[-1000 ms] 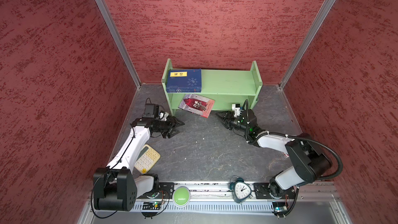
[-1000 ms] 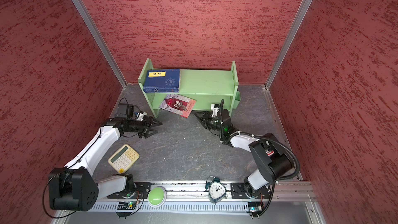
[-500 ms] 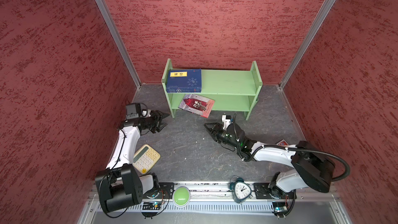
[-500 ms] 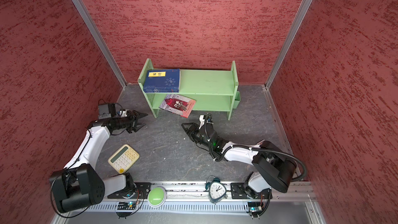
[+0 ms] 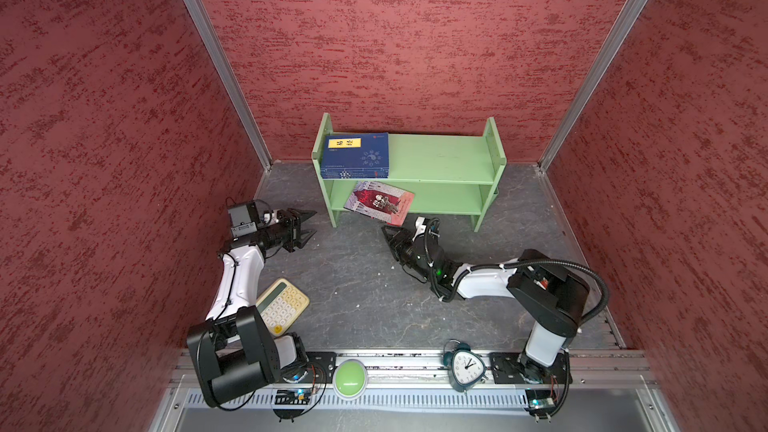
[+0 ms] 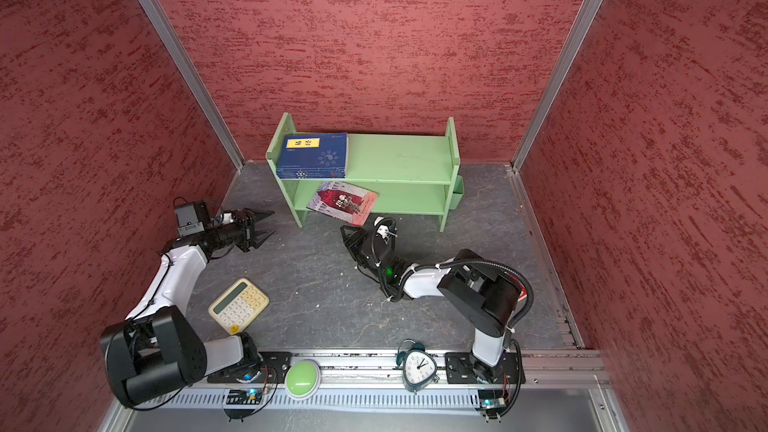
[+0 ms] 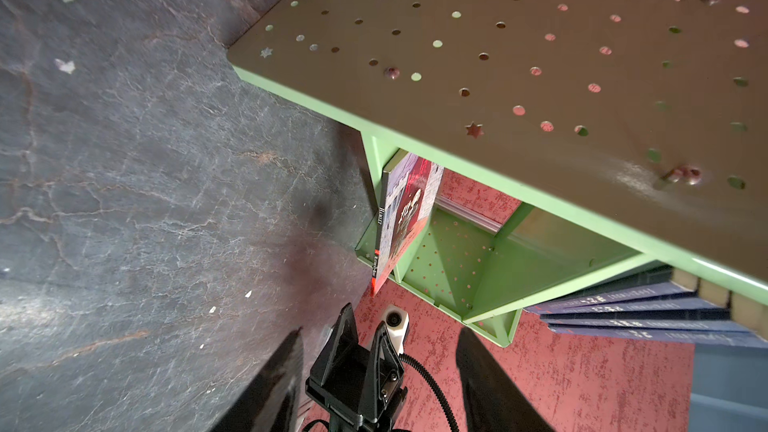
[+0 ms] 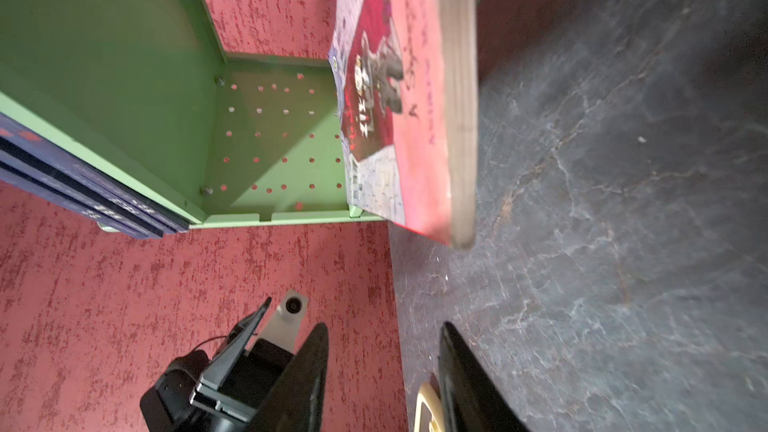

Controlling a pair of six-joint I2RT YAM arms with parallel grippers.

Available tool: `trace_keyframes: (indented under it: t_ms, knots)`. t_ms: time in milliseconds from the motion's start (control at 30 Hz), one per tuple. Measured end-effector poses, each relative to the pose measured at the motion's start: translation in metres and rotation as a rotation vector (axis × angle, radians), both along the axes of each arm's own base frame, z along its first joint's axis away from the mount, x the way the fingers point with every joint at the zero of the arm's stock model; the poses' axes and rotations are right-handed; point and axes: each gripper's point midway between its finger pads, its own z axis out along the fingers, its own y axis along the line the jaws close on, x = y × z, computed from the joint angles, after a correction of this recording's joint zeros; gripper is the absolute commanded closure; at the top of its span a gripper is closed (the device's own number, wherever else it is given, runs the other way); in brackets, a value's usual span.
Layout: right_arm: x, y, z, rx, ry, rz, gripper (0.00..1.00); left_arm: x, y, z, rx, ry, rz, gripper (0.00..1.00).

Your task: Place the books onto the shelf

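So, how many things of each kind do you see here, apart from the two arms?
Navy books: 4
Red book: 1
Shelf: 1
Calculator: 1
Clock: 1
Green button: 1
Total: 9

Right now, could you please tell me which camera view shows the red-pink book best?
Both top views: the red-pink book shows its whole cover, jutting off the shelf. The left wrist view shows its cover at a steep slant; the right wrist view crops and blurs it.
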Motion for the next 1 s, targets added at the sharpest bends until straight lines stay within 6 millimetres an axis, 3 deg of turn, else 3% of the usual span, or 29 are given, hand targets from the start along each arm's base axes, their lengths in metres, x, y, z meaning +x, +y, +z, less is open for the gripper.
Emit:
trace_keyframes:
  t_ms: [300,767,1000]
  knots:
    - [0.011,0.006,0.018,-0.014,-0.027,-0.026,0.56,0.001,0.005,0.0,-0.027,-0.012,0.005,0.41]
    - [0.013,0.005,0.013,-0.027,-0.012,-0.027,0.56,-0.001,0.004,0.001,-0.062,-0.002,0.003,0.4]
    - [0.018,0.004,-0.003,-0.044,0.013,-0.033,0.56,-0.002,0.007,0.002,-0.066,-0.001,0.014,0.4]
